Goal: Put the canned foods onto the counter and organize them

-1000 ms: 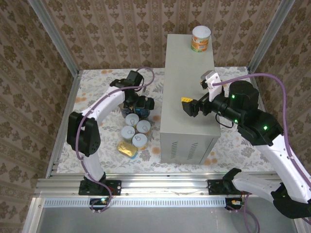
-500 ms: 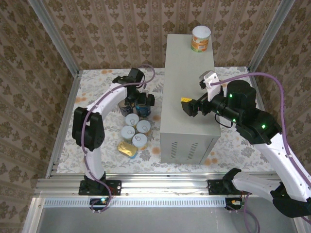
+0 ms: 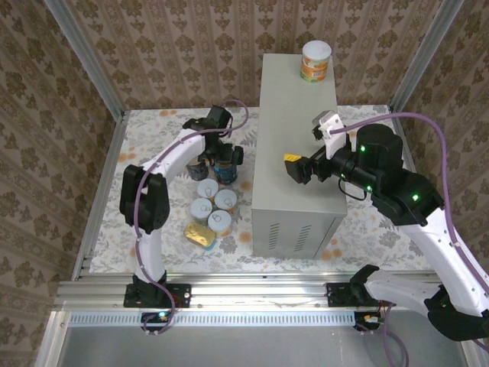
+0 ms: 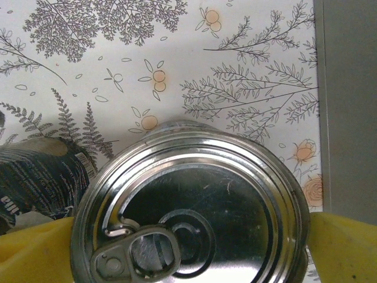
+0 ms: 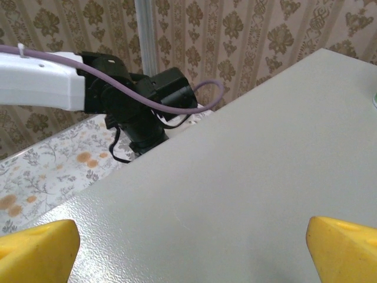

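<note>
Two left fingers [image 4: 35, 250] stand wide astride one silver-topped can [image 4: 194, 206]; right fingers [image 5: 35, 247] wide over counter [image 5: 235, 177].

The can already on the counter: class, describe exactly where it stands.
In the top external view, the can stands at the far right corner of the counter top, beyond the right gripper, far from the other cans left of the counter.

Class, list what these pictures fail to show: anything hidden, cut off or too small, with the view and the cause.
- Left wrist: silver-topped can cut off by the bottom edge; its lid hides its label; whether the left claw touches it is unclear.
- Top: floor cans have labels too small to read.
- Right wrist: lone can on the counter cut off by the right edge.
</note>
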Controlling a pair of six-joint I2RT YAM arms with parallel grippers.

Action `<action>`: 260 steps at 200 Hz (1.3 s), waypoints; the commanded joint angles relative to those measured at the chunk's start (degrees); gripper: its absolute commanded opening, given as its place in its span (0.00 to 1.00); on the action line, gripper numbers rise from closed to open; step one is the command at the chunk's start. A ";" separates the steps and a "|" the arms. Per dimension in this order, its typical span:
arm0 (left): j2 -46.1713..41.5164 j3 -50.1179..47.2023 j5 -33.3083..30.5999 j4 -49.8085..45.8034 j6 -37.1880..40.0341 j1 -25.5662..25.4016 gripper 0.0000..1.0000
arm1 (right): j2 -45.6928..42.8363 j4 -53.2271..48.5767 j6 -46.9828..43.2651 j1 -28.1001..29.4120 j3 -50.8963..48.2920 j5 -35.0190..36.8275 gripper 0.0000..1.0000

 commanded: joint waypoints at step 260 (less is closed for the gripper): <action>-5.38 5.20 -0.18 -5.79 5.36 -0.05 0.11 | 23.93 -25.56 -4.19 14.18 30.96 2.72 1.00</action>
